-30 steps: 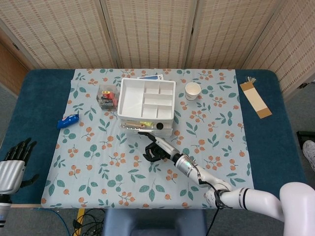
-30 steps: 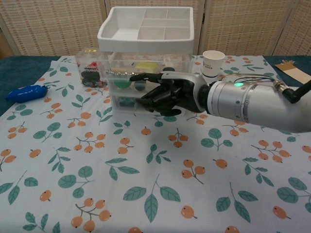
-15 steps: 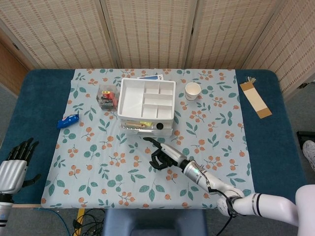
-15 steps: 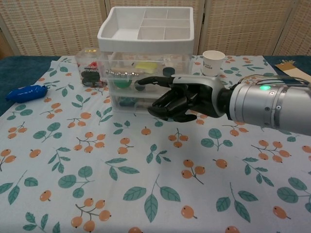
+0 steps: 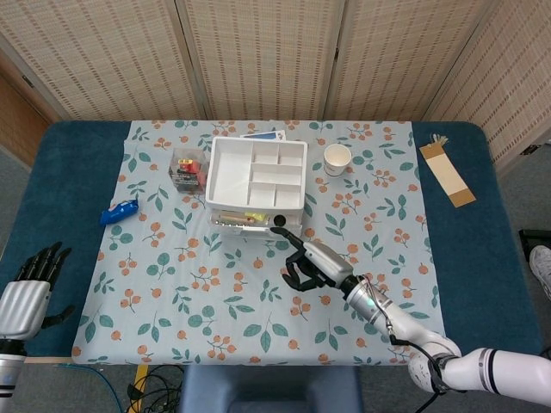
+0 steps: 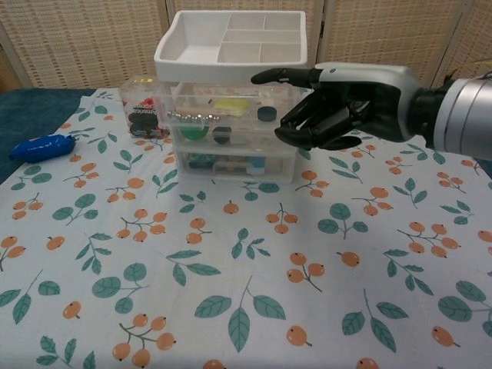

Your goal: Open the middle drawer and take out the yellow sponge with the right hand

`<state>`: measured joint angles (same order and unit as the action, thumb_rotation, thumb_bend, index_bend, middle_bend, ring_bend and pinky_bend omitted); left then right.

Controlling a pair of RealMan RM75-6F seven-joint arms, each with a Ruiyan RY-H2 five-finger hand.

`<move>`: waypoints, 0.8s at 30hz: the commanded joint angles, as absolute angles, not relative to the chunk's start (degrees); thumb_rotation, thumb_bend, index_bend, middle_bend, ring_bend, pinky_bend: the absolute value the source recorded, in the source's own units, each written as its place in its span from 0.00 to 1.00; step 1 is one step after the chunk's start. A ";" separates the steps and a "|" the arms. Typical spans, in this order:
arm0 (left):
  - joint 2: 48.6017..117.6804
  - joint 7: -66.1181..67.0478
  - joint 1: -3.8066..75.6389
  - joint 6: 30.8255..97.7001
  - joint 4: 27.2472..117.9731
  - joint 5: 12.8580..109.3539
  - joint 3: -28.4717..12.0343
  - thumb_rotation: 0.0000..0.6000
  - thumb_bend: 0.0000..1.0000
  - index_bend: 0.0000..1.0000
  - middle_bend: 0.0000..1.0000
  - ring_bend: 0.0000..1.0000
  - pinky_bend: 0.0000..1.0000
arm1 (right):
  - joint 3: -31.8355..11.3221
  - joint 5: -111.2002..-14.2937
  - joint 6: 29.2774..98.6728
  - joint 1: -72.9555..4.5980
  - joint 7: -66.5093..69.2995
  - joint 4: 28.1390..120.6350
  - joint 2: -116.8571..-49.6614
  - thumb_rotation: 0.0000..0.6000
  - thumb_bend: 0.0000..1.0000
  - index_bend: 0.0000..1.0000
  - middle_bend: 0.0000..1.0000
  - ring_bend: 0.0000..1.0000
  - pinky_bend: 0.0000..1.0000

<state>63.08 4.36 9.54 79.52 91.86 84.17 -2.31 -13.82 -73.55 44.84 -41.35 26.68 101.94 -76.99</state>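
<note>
The clear drawer unit [image 5: 256,219] [image 6: 234,165] stands under a white divided tray [image 5: 225,176] [image 6: 173,46], with all its drawers pushed in. Behind the clear front, just under the tray, shows the yellow sponge [image 6: 228,103] [image 5: 253,216]. My right hand [image 5: 308,262] [image 6: 346,104] hovers off the unit's front right corner and holds nothing. Its fingers are half curled and one stretches left towards the unit without touching it. My left hand [image 5: 30,288] hangs by the table's near left edge with its fingers spread, empty.
A paper cup [image 5: 337,159] stands right of the tray, hidden by my hand in the chest view. A clear box of small items [image 5: 188,168] [image 6: 144,111] sits left of the unit. A blue object [image 5: 119,211] [image 6: 40,146] lies further left. A brown card [image 5: 447,174] lies far right.
My right hand has drawn back from the drawer fronts, moving right and upward, and now covers the cup in the chest view. The drawers and the left hand look unchanged.
</note>
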 commanded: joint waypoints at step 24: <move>63.54 3.58 9.52 79.38 90.88 84.01 -2.13 1.00 0.18 0.02 0.00 0.04 0.11 | -13.99 -61.58 41.09 -45.83 14.86 99.52 -77.08 1.00 0.47 0.17 0.75 0.91 0.96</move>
<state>63.55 3.59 9.53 79.38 90.88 84.04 -2.13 -14.06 -61.52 41.05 -45.88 14.90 99.45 -77.13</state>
